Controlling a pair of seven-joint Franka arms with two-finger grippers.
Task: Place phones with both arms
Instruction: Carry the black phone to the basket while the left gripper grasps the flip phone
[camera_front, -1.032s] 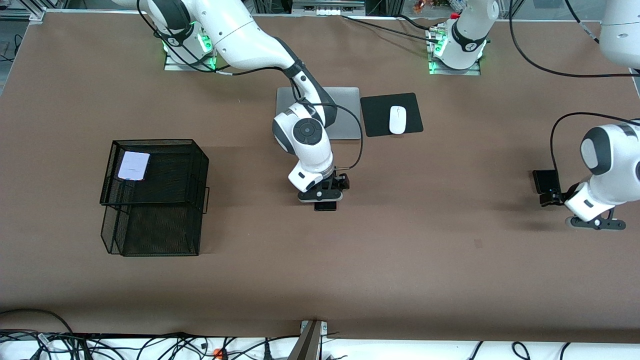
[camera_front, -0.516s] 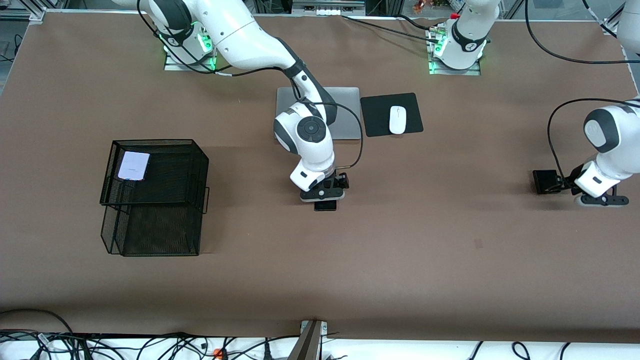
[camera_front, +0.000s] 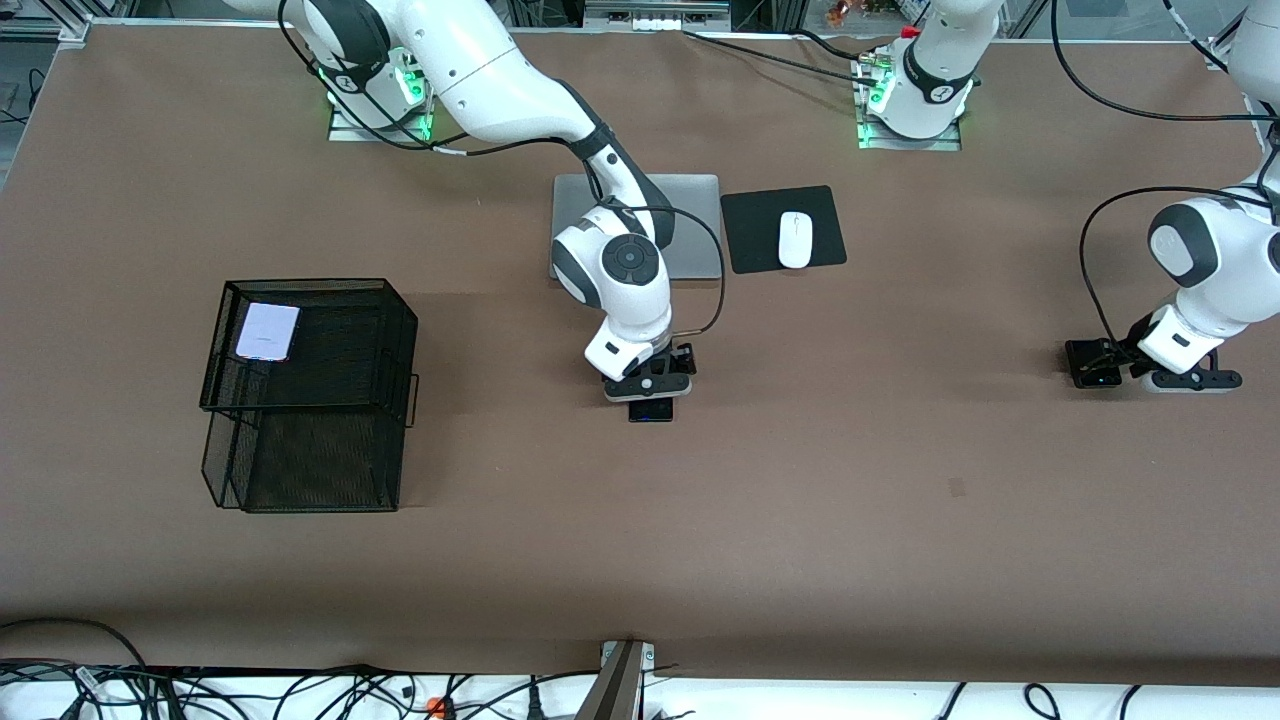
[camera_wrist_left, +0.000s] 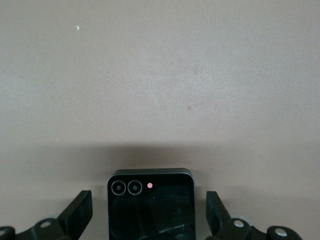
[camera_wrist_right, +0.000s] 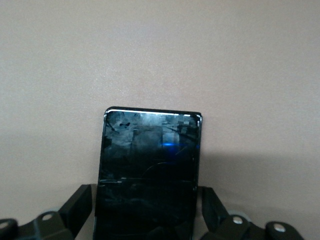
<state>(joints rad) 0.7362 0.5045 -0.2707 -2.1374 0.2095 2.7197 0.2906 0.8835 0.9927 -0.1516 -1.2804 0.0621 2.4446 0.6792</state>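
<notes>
A long black phone (camera_front: 651, 411) (camera_wrist_right: 150, 170) lies flat mid-table, nearer the camera than the laptop. My right gripper (camera_front: 650, 396) (camera_wrist_right: 146, 197) is down over it and open, with a finger close beside each long edge. A small squarish black phone (camera_front: 1085, 358) (camera_wrist_left: 150, 205), with two lenses, lies toward the left arm's end. My left gripper (camera_front: 1112, 368) (camera_wrist_left: 149, 202) straddles it, open, a gap on each side. A white-lavender phone (camera_front: 267, 331) rests on top of the black mesh rack (camera_front: 320, 450).
The mesh rack stands toward the right arm's end of the table. A silver laptop (camera_front: 695, 225) lies closed near the bases, partly under the right arm. Beside it a white mouse (camera_front: 795, 240) sits on a black pad (camera_front: 750, 235).
My left gripper has swung away from the camera and in over the small black phone. The right arm has hardly moved over the long phone.
</notes>
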